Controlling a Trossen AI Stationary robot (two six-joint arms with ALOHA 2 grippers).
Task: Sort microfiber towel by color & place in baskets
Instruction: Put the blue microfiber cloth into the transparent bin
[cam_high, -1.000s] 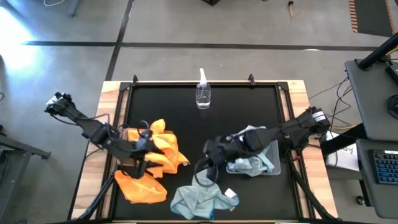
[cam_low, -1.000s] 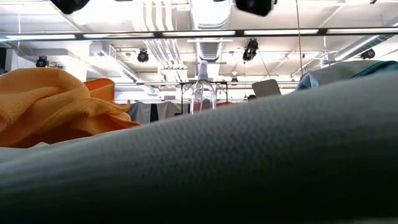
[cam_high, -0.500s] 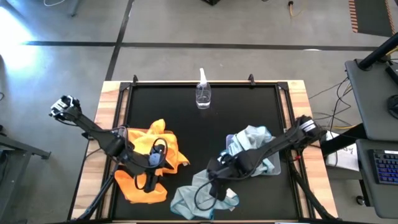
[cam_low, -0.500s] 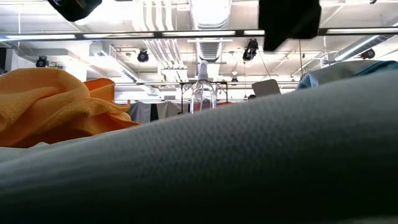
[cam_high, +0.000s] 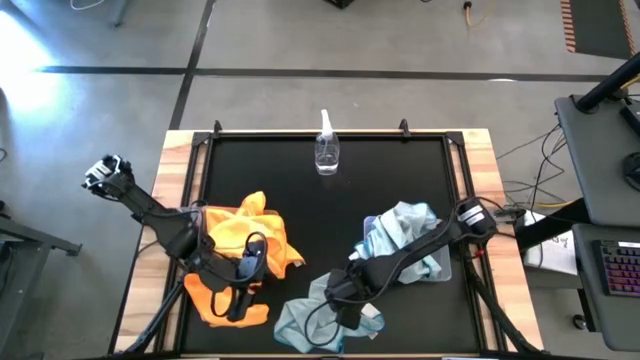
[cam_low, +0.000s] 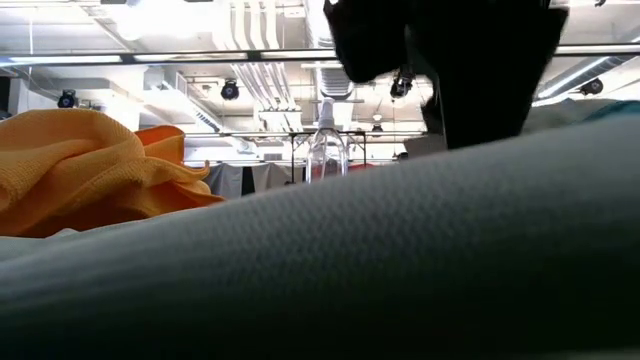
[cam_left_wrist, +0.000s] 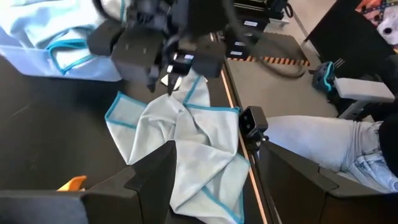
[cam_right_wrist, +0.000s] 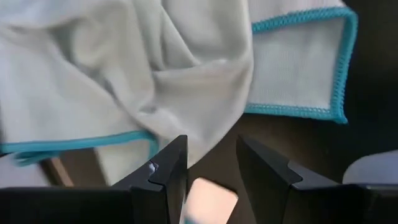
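While the loose pale blue-grey towel (cam_high: 318, 322) lies crumpled at the mat's six o'clock edge, the right gripper (cam_high: 345, 310) hovers just over it, jaws parted and empty. To grip well, descend onto a raised fold, not the flat hem. At eight o'clock, the left gripper (cam_high: 240, 296), jaws parted, hangs over the orange towel (cam_high: 222, 304).

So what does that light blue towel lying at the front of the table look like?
The pale blue-grey towel is soft cloth with a bright teal stitched edge, lying crumpled and folded over itself on the black table, near its front edge. It is outside both baskets. The right gripper hangs open right over it, fingers pointing down at its folds, not gripping it. An orange towel lies apart, to its left.
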